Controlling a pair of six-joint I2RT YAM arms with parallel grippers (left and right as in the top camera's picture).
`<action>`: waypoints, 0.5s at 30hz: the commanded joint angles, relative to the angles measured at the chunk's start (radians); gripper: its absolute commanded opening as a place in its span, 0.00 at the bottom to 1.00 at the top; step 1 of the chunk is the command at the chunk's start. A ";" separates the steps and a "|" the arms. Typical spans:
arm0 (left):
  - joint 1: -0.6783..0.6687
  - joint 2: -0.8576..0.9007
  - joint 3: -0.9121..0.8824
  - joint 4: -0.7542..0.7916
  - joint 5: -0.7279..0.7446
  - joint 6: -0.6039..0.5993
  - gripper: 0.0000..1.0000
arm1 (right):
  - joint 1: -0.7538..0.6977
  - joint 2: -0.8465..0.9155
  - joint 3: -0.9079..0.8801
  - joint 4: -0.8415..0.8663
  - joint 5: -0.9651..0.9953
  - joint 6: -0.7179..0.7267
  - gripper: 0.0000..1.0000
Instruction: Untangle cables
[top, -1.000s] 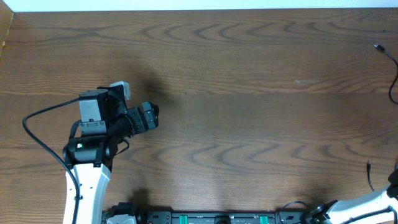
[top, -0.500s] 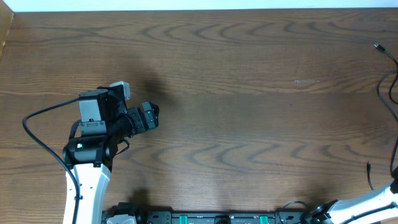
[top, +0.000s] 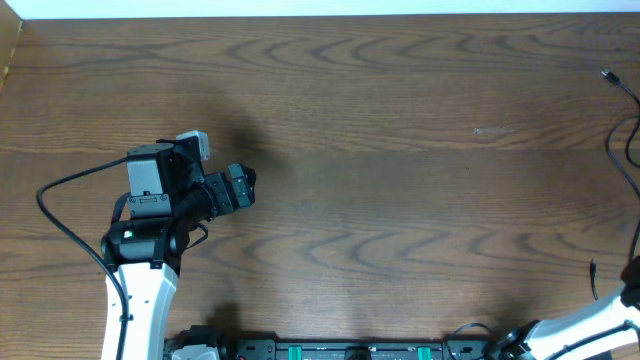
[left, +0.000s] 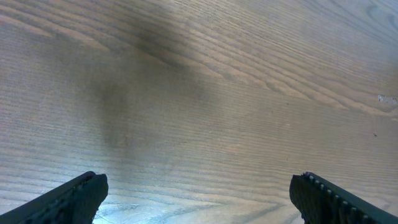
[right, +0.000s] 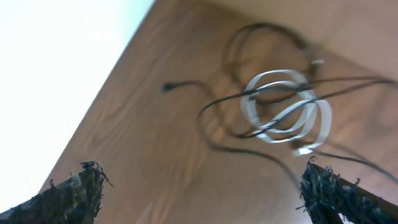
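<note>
The cables lie in a tangle at the table's far right. In the right wrist view a white cable (right: 287, 109) is coiled in loops, and thin black cables (right: 217, 106) cross through and around it. One black plug end (right: 166, 87) points left. My right gripper (right: 205, 190) hovers open above the wood in front of the tangle, with nothing between its fingers. From overhead only a black cable (top: 612, 150) and a plug (top: 606, 75) show at the right edge. My left gripper (top: 243, 186) stands open over bare wood at the left, far from the cables.
The table's pale edge (right: 130, 37) runs just left of the tangle in the right wrist view. Another black plug end (top: 592, 268) lies near my right arm's white link (top: 590, 325). The left arm's own thick wire (top: 60, 190) loops beside it.
A black cable at the right edge has slid further left into the overhead view. The right arm's dark end there has shifted slightly. The left arm has not moved.
</note>
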 joint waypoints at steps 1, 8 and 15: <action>0.004 0.002 0.009 -0.003 0.008 0.009 0.98 | 0.092 0.005 -0.004 -0.014 -0.087 -0.090 0.99; 0.004 0.002 0.009 -0.003 0.008 0.009 0.98 | 0.331 0.007 -0.005 -0.056 -0.091 -0.192 0.99; 0.004 0.002 0.009 -0.003 0.008 0.009 0.98 | 0.594 0.012 -0.005 -0.070 -0.087 -0.229 0.96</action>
